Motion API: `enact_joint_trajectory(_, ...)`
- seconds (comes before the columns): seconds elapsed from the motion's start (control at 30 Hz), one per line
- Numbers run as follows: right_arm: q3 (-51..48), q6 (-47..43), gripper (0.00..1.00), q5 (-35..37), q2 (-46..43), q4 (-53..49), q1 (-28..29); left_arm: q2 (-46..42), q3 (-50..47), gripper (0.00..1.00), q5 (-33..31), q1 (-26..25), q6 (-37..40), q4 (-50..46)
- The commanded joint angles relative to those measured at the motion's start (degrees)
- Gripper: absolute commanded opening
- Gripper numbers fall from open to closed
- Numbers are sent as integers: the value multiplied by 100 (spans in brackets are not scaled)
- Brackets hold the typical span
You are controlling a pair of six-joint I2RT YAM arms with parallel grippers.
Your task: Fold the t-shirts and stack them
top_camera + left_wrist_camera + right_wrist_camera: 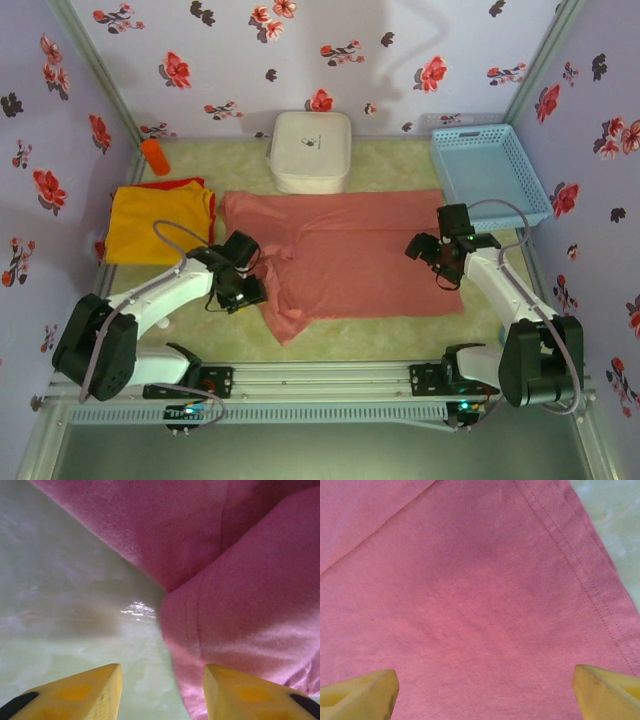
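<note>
Two questions, Mara said: where did the t-shirts lie, and what were the grippers doing?

Ivo answered that the salmon-pink t-shirt lay spread flat on the worktop just in front of the white box, its far edge close to the box, its far side already folded over in a strip. The yellow-orange t-shirt sat in a squarish heap to the left of the box, well apart from it, with a red t-shirt showing at its far edge.

The left gripper was in front of the box and to its left, low at the pink sleeve. Its fingers stood partly apart with the sleeve's edge between them and bare worktop just beside one finger. The right gripper hung in front of the box and to its right, over the stitched bottom hem, spread wide and holding nothing.

And how would the cloth handle, Mara asked?

Soft, light and limp, Ivo judged. It would sag from any single hold and drag in wrinkles instead of sliding as a sheet. He thought the stitched edges the best places to pinch, the sleeve on one side and the hem corner on the other. A grip in the middle would only bunch it, and a shallow pinch might catch just the top layer.
</note>
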Motion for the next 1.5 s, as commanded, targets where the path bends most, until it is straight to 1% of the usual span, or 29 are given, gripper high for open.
enact_joint_trajectory(0.0,44,13,90,2,-93,48,-45,-103,-258,46,247,-21,-555,646)
enact_joint_trajectory(0.2,15,17,90,-35,-12,91,-45,140,-395,41,247,-78,-657,1008)
enact_joint_trajectory(0.37,0,29,90,-45,-2,119,-45,380,-252,32,180,-147,-704,1311)
enact_joint_trajectory(0.5,1,10,90,-16,-11,92,-45,541,-8,24,-54,-282,-665,1204)
enact_joint_trajectory(0.67,-28,7,90,-6,-17,93,-45,751,238,7,-160,-431,-591,965)
enact_joint_trajectory(0.73,-39,10,90,-3,-12,105,-43,795,418,0,-227,-536,-558,733)
enact_joint_trajectory(0.97,-12,30,90,-25,31,138,-45,1171,1525,0,-727,-961,-313,-691)
enact_joint_trajectory(1.1,-2,30,90,-51,58,155,-45,1505,1908,0,-763,-1109,-186,-836)
enact_joint_trajectory(1.2,3,35,90,-36,26,127,-45,1469,1811,0,-814,-1116,-158,-833)
enact_joint_trajectory(1.23,-4,32,90,-26,21,135,-45,1394,1762,3,-841,-1084,-101,-841)
enact_joint_trajectory(1.33,-9,14,90,-42,32,153,-45,1068,1551,15,-786,-1035,109,-949)
enact_joint_trajectory(1.4,12,9,90,-51,86,138,-45,774,1267,23,-445,-1055,179,-915)
enact_joint_trajectory(1.47,22,9,90,-74,123,153,-45,526,947,30,-266,-1119,42,-914)
